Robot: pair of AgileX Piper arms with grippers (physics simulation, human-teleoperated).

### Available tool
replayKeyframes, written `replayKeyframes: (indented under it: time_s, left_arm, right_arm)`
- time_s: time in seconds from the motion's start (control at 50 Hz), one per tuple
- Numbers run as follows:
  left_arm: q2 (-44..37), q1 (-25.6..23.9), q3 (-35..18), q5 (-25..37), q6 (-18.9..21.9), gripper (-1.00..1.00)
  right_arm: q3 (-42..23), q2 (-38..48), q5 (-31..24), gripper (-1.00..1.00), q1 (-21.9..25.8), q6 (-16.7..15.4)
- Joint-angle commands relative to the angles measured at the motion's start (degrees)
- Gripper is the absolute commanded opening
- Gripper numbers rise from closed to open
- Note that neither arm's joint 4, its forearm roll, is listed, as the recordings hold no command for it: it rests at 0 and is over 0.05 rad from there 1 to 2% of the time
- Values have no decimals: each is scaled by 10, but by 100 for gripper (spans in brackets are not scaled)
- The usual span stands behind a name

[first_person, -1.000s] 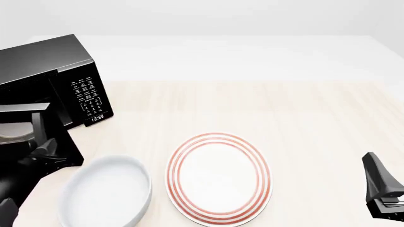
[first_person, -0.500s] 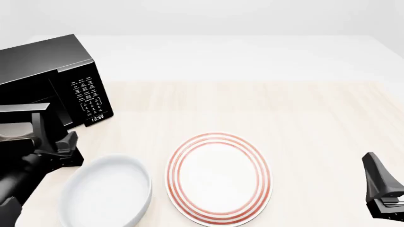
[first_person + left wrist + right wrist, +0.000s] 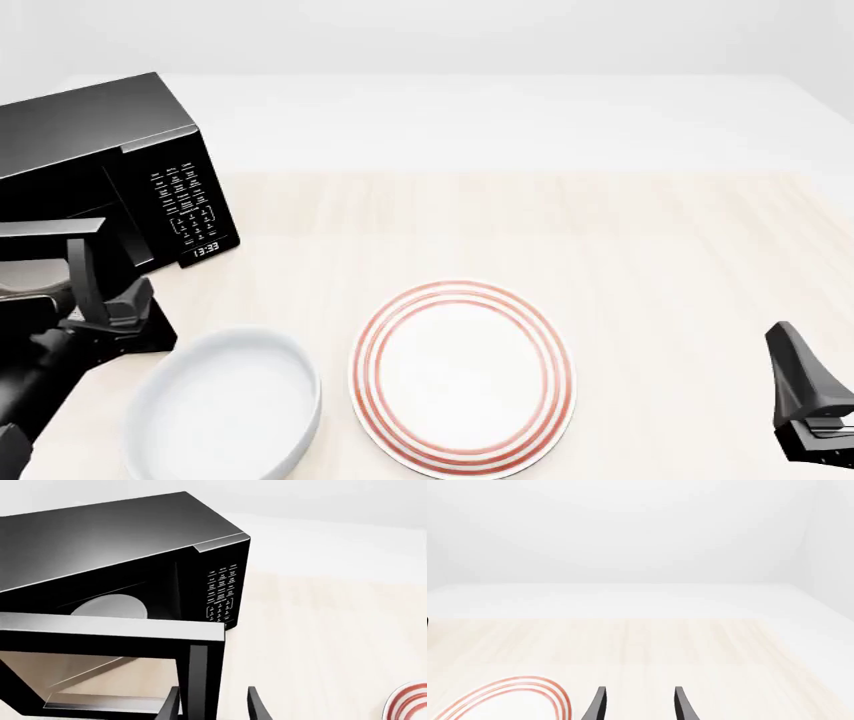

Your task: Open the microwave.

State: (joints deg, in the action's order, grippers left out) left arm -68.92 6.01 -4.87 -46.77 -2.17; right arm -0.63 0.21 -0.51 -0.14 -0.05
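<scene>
Two arms are working at the light wooden table (image 3: 667, 260), and only the left one is busy with the task. The microwave (image 3: 120, 150) is standing at the far left of the table, with its keypad (image 3: 187, 205) and its small clock (image 3: 204, 249) facing toward the middle. Its door (image 3: 113, 645) is standing open, swung out toward the near side, and the white turntable (image 3: 110, 607) is showing inside the dark cavity.

The left gripper (image 3: 215, 705) is sitting at the free edge of the door; in the wrist view its fingers (image 3: 257, 707) are spread apart, one on each side of the door's vertical edge strip. I cannot tell if the fingers are touching it.

The right gripper (image 3: 638, 705) is waiting low at the near right corner, well apart from the microwave, with its jaws parted and nothing between them.

A white bowl (image 3: 220, 405) is lying just beside the left arm, and a white plate with red rings (image 3: 461, 375) is lying next to the bowl, near the middle.
</scene>
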Motion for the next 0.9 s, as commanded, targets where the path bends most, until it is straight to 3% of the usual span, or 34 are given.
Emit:
replayKeyframes:
  time_s: [0.02, 0.1, 0.12, 0.16, 0.24, 0.34, 0.36, 0.4, 0.44, 0.46, 0.5, 0.52, 0.68, 0.9]
  left_arm:
    - [94, 3, 2, 79, 5, 100]
    - [139, 12, 13, 113, 9, 100]
    - [119, 15, 35, 71, 12, 100]
    - [173, 18, 21, 138, 13, 100]
    - [244, 20, 14, 210, 17, 100]
    - [292, 23, 6, 260, 21, 100]
    - [278, 24, 25, 226, 23, 100]
    - [318, 26, 2, 285, 25, 100]
    - [325, 27, 17, 274, 27, 100]
    - [351, 27, -2, 317, 28, 100]
    - [349, 27, 17, 294, 28, 100]
    - [375, 27, -9, 344, 28, 100]
    - [416, 25, 16, 358, 27, 100]
    - [493, 27, -18, 454, 30, 100]
  right_arm:
    - [0, 0, 0, 100, 0, 0]
    - [0, 0, 0, 100, 0, 0]
    - [0, 0, 0, 100, 0, 0]
    - [0, 0, 0, 100, 0, 0]
    - [0, 0, 0, 100, 0, 0]
    - [0, 0, 0, 100, 0, 0]
    - [0, 0, 0, 100, 0, 0]
    - [0, 0, 0, 100, 0, 0]
    - [0, 0, 0, 100, 0, 0]
    - [0, 0, 0, 100, 0, 0]
    - [0, 0, 0, 100, 0, 0]
    - [0, 0, 0, 100, 0, 0]
    - [0, 0, 0, 100, 0, 0]
    - [0, 0, 0, 100, 0, 0]
